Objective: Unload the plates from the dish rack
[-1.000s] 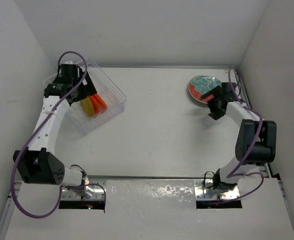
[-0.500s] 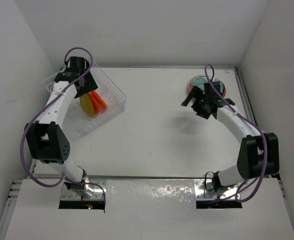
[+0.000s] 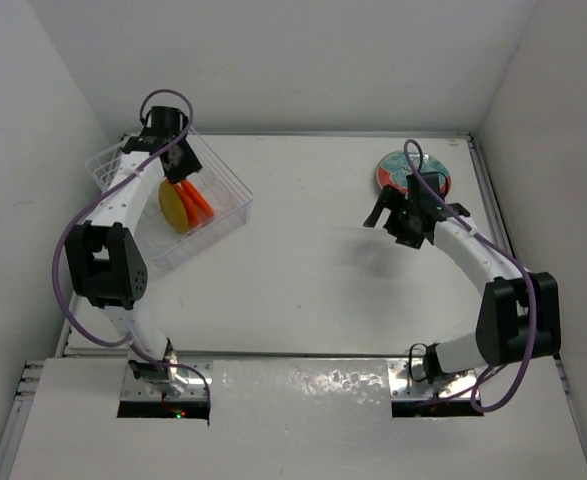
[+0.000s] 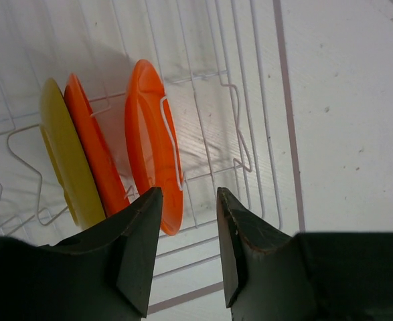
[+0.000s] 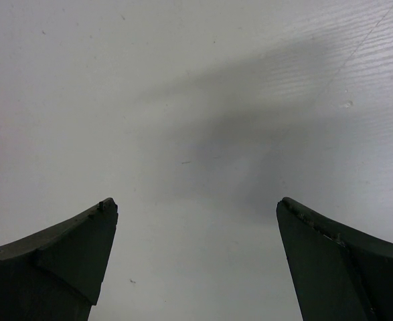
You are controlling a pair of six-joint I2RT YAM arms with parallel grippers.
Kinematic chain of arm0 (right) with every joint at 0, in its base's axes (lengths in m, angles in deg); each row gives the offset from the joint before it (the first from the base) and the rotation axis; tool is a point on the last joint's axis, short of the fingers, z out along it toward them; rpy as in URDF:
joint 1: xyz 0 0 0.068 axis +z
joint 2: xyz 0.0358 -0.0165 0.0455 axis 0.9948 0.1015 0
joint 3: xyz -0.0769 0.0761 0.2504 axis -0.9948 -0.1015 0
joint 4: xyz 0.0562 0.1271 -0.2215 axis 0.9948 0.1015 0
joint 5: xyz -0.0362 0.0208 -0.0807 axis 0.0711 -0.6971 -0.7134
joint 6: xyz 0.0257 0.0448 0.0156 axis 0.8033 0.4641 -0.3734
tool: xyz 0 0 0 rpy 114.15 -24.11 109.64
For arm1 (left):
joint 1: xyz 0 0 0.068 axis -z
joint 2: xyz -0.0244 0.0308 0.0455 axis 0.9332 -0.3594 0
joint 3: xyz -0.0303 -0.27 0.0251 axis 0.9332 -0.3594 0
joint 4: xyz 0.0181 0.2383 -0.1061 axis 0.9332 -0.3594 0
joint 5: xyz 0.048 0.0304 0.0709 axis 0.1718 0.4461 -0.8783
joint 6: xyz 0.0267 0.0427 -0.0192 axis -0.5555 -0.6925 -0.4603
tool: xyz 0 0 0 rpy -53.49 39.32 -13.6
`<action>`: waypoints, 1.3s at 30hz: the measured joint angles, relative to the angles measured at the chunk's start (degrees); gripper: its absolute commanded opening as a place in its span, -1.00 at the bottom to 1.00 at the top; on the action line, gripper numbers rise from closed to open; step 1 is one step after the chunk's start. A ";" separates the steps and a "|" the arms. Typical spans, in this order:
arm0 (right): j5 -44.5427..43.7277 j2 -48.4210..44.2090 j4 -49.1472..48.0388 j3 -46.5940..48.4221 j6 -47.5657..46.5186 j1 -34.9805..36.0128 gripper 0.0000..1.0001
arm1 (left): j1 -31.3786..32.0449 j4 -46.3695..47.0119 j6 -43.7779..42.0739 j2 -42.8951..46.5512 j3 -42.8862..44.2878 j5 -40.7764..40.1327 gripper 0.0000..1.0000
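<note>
OK, your left gripper (image 4: 188, 200) is nearer: jaws part-way apart, empty, front orange plate (image 4: 146, 137) standing on edge just ahead, slightly left. Right gripper (image 5: 196, 200) gapes wide, empty.

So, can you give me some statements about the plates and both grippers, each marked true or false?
Three plates stand on edge in the dish rack. True.
The teal plate is in the rack too. False: it lies flat on the table, away from the rack.
The right gripper holds a plate. False: it is wide open and empty.
The yellow plate stands at one end of the row, beside an orange plate. True.
The left gripper is over the rack. True.
</note>
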 measured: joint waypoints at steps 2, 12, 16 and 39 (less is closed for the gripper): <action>0.00 -0.07 -0.02 -0.20 -0.28 0.00 0.98 | 0.42 -0.83 0.22 -0.09 0.02 -0.92 -0.29; 0.46 -0.07 -0.09 -1.86 -0.76 0.07 0.98 | 1.46 -2.14 1.66 5.07 -2.64 -4.11 -0.42; 0.55 -0.04 -0.07 -2.36 -0.90 0.20 0.98 | 1.46 -3.87 1.66 8.59 -2.64 -7.93 -0.41; 0.61 1.03 0.04 -2.36 -1.20 1.51 0.98 | 1.46 -5.57 -0.46 3.98 -4.92 -13.97 -0.46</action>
